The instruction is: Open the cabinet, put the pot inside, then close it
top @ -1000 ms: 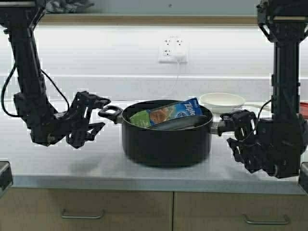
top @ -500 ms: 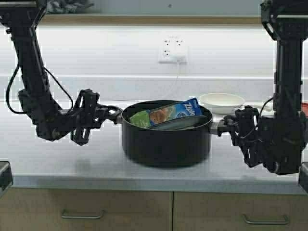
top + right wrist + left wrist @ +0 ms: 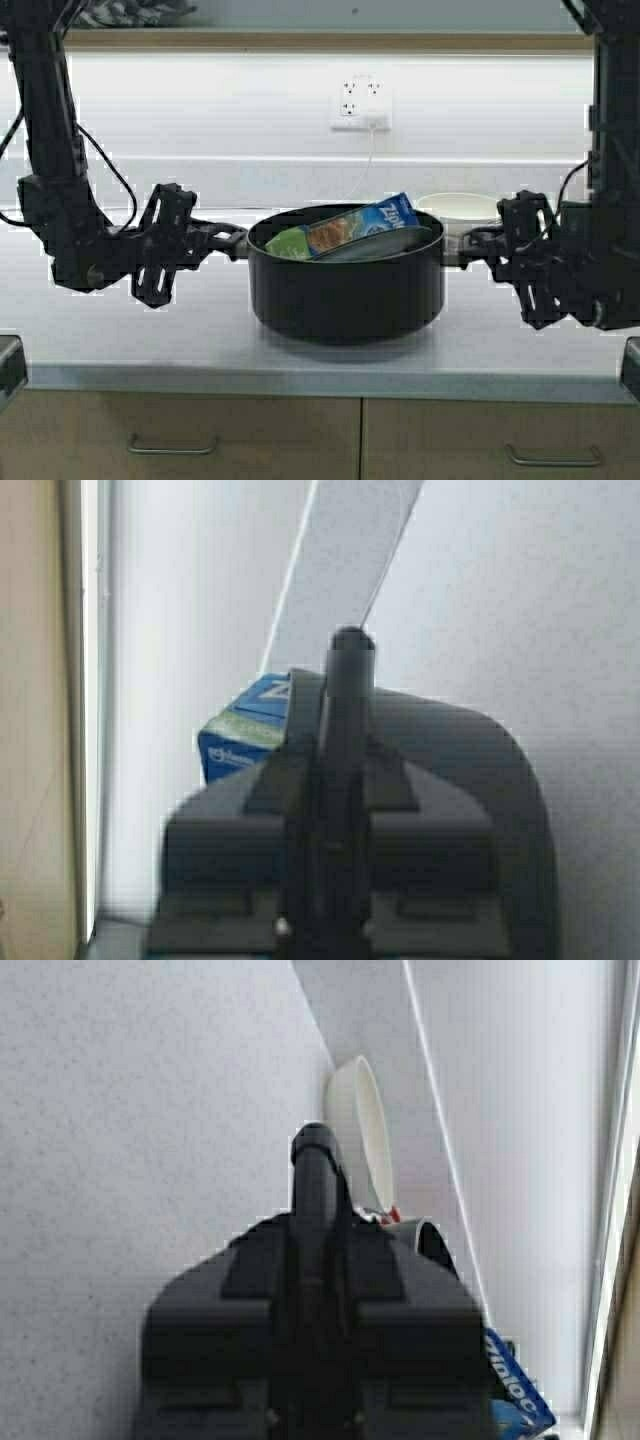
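Note:
The black pot [image 3: 345, 290] is at the middle of the grey counter [image 3: 150, 330], with a blue Ziploc box [image 3: 352, 228] lying in it. My left gripper [image 3: 228, 241] is shut on the pot's left loop handle. My right gripper [image 3: 468, 246] is shut on the right handle. In the left wrist view the left gripper [image 3: 314, 1155] shows as a closed dark mass; in the right wrist view the right gripper [image 3: 350, 650] looks the same, with the box [image 3: 240, 735] beside it. A tan strip [image 3: 300, 40] shows above.
A cream frying pan [image 3: 458, 207] sits on the counter behind the pot's right side, and it also shows in the left wrist view [image 3: 358, 1130]. A wall outlet with a cord [image 3: 360, 105] is on the back wall. Tan drawers with bar handles [image 3: 170, 443] lie below the counter edge.
Both grippers have moved in from beside the pot and shut on its two handles. The right arm has risen a little, and the pot looks slightly raised.

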### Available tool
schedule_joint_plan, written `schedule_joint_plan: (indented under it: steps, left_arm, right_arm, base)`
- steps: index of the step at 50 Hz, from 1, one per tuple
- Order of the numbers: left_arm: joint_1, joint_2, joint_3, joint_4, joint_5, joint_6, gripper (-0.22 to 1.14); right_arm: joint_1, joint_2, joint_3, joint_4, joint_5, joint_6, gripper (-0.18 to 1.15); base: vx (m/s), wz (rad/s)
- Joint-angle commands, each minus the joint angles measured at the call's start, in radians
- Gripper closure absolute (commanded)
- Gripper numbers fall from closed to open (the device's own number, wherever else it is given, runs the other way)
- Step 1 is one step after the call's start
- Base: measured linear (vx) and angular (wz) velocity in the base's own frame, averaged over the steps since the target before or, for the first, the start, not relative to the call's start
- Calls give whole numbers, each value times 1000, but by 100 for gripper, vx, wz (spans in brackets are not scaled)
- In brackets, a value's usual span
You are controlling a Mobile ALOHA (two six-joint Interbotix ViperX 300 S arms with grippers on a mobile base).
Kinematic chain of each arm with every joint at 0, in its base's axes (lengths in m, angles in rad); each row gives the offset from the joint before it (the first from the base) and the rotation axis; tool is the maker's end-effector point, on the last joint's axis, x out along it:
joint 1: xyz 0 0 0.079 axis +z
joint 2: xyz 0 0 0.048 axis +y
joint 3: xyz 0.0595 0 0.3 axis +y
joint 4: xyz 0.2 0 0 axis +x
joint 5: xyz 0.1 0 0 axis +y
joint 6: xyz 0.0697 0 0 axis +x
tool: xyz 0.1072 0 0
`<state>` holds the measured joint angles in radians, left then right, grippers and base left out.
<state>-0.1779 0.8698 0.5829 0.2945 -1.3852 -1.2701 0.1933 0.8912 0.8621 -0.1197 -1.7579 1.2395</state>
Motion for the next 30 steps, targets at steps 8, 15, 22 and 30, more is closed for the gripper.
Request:
schedule_joint_plan:
  steps: [8,15,22,30]
  left_arm:
    - [3,-239,178,-25,-77,67,90]
    - [3,-345,262,-34,-75,67,89]
    - [-9,-454,359,-60,-55,67,89]
    - [-51,-563,425,-118,-21,67,89]
  right_arm:
    - [-5,-186,60,-63,-3,-41,90]
    - [-5,-247,97,-77,31,-17,90]
    - [-2,-330,146,-77,69,-15,90]
    - [18,-443,189,-75,115,-8,90]
  base:
    - [0,0]
    - [-1,0]
    - [-1,1]
    - [-1,1]
